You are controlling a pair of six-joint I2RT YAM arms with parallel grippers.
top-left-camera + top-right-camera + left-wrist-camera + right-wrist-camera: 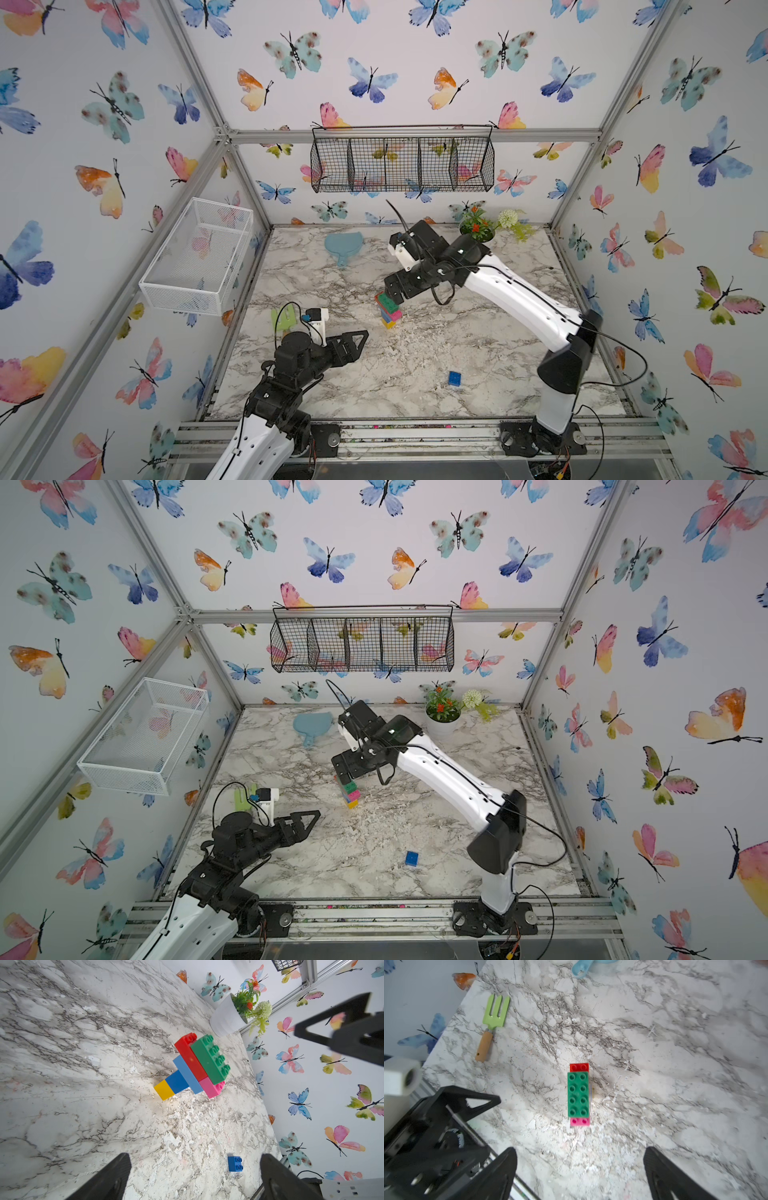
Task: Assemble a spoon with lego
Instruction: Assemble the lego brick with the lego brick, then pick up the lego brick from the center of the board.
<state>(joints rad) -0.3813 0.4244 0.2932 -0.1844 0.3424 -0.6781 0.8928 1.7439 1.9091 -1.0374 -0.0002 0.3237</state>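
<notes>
Looking down, both top views: the spoon [388, 309] stands upright on the table [457, 332], yellow stem end down and head up. I judge that keeps its studs facing whatever I bring from above.
Right arm, top views: the right gripper [392, 291] hangs directly over the spoon and partly hides its top, so I cannot tell contact from here.
Left arm, top views: the left gripper [353, 340] sits well apart from the spoon, spread and empty, out of the other arm's way.
Spare piece: a loose blue brick [454, 378] lies flat, well apart from the spoon on the arm-base side. I judge it the one piece not yet joined.
Left wrist view: I see the spoon side-on, yellow, blue, light blue, then red with pink, green on top. My left fingers are wide with nothing between them. The flower pot [224, 1018] stands beyond the spoon.
Right wrist view: I look straight down on the green top. Both right fingers are spread wide and clear of the spoon, holding nothing.
Bystanders: the fork [494, 1014] and paddle [581, 968] lie away from the spoon, and I judge neither belongs to the build.
</notes>
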